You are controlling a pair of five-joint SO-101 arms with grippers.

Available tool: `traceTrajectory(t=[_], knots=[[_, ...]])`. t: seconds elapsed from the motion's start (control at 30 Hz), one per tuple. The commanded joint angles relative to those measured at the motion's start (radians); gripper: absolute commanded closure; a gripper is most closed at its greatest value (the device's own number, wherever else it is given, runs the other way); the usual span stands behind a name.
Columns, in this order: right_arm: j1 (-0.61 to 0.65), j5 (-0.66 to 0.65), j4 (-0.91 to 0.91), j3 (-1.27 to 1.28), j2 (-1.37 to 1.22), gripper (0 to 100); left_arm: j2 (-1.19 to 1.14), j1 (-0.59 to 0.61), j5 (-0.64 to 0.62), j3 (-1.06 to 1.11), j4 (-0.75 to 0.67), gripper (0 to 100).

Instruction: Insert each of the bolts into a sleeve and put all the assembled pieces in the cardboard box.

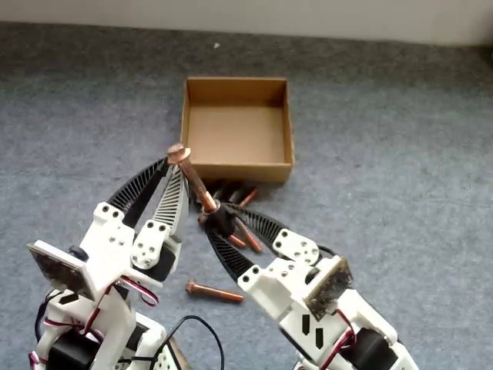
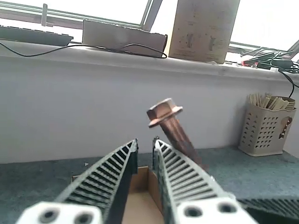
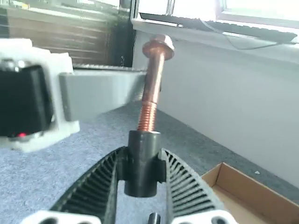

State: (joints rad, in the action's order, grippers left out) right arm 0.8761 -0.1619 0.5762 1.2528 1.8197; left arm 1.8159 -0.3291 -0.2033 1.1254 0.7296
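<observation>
Our right tool (image 3: 142, 156) is clamped on a smooth black cylindrical sleeve (image 3: 141, 168). A copper bolt (image 3: 153, 79) stands in it — flanged hex head up, threads showing — near the square cardboard box (image 1: 239, 164). The left tool (image 2: 145, 141) holds its ribbed fingers narrowly apart beside the bolt's head.

White arms (image 1: 108, 231) carry ribbed black fingers (image 1: 142, 191) (screwed on).

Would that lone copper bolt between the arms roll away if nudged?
Probably not far: the lone bolt lies on its side, and its wider head would likely curve it round. The carpet should slow it. It looks metal, so likely stiff and heavyish.
</observation>
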Motion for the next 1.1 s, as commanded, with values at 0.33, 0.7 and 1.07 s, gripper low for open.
traceTrajectory(t=[0.33,0.7,1.07], knots=[[-0.071,-0.002,-0.074,-0.024,0.018,99.3,0.004,0.073,-0.003,-0.025,0.021,92],[0.073,0.003,-0.071,-0.013,0.018,99.3,-0.001,0.077,-0.002,0.013,-0.149,92],[0.168,0.000,-0.008,-0.013,0.018,99.3,0.005,0.028,-0.003,0.013,-0.187,92]])
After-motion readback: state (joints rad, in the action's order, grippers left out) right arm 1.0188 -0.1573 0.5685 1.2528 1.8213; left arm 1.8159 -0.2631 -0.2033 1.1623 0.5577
